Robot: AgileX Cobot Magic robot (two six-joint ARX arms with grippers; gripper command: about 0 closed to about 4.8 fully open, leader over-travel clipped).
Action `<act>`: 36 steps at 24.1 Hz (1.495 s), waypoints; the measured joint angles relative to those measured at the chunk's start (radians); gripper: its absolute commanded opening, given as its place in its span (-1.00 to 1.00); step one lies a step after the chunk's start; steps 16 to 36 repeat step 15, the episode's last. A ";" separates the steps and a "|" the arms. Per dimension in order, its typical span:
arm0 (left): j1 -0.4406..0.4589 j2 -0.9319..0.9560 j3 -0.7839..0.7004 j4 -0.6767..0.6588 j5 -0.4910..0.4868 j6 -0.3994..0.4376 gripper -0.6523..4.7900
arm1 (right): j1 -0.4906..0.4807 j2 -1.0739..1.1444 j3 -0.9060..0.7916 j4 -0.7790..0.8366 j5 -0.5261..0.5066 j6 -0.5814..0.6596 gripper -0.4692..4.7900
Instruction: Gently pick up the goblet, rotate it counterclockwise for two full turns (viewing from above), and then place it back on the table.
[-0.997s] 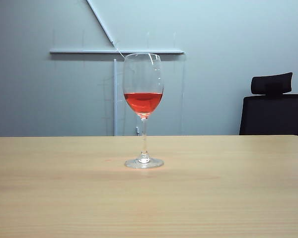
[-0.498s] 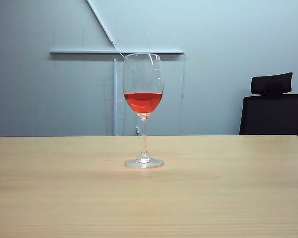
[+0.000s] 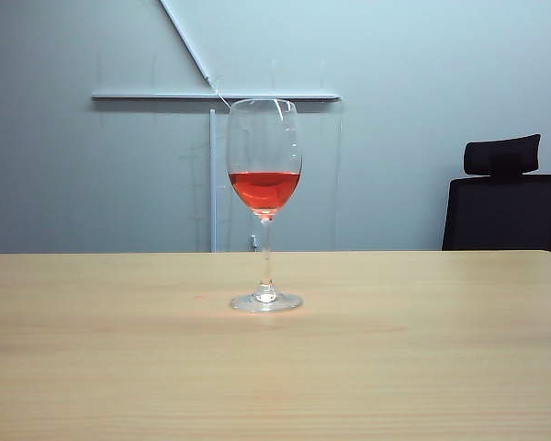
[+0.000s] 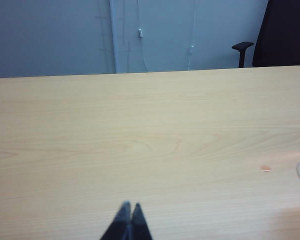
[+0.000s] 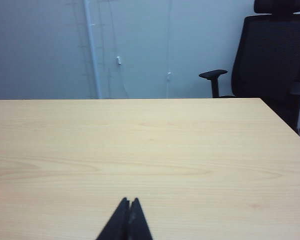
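Goblet stands alone on the table, both grippers closed and empty.

The left gripper (image 4: 129,206) is low above the bare table (image 3: 92,367), its two black fingertips pressed together and holding nothing. The goblet (image 3: 264,204) stands upright near the middle of the table, with red liquid in its bowl. The right gripper (image 5: 129,201) is also closed on nothing, over bare wood; a black chair (image 3: 503,195) is behind the table's right side.
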 measured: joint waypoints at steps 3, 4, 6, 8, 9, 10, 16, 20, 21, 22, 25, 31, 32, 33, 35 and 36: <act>0.000 0.000 0.000 0.000 0.000 0.000 -0.78 | 0.000 0.000 0.000 0.000 -0.002 0.000 -0.84; 0.000 0.000 0.000 0.000 0.000 0.000 -0.78 | 0.000 0.000 0.000 -0.001 -0.002 0.000 -0.84; 0.000 0.000 0.000 0.000 0.000 0.000 -0.78 | 0.000 0.000 0.000 -0.002 -0.002 0.000 -0.84; 0.000 0.000 0.000 0.000 0.000 0.000 -0.78 | 0.000 0.000 0.000 -0.002 -0.002 0.000 -0.84; 0.000 0.000 0.000 0.000 0.000 0.000 -0.78 | 0.000 0.000 0.000 -0.003 -0.002 0.000 -0.84; 0.000 0.000 0.000 0.000 0.000 0.000 -0.78 | 0.000 0.000 0.000 -0.006 -0.002 0.000 -0.84; 0.000 0.000 0.000 0.000 0.000 0.000 -0.78 | 0.000 0.000 0.000 -0.008 -0.002 0.000 -0.84; 0.000 0.000 0.000 0.000 0.000 0.000 -0.78 | 0.000 0.000 0.000 -0.008 -0.002 0.000 -0.84; 0.000 0.000 0.000 0.000 0.000 0.000 -0.78 | 0.000 0.000 0.000 -0.008 -0.002 0.000 -0.84; 0.000 0.000 0.000 0.000 0.000 0.000 -0.78 | 0.000 0.000 0.000 -0.008 -0.002 0.000 -0.84; 0.000 0.000 0.000 0.000 0.000 0.000 -0.78 | 0.000 0.000 0.000 -0.008 -0.002 0.000 -0.84; 0.000 0.000 0.000 0.000 0.000 0.000 -0.78 | 0.000 0.000 0.000 -0.008 -0.002 0.000 -0.84; 0.000 0.000 0.000 0.000 0.000 0.000 -0.78 | 0.000 0.000 0.000 -0.008 -0.002 0.000 -0.84; 0.000 0.000 0.000 0.000 0.000 0.000 -0.78 | 0.000 0.000 0.000 -0.008 -0.002 0.000 -0.84; 0.000 0.000 0.000 0.000 0.000 0.000 -0.78 | 0.000 0.000 0.000 -0.008 -0.002 0.000 -0.84; 0.000 0.000 0.000 0.000 0.000 0.000 -0.78 | 0.000 0.000 0.000 -0.008 -0.002 0.000 -0.84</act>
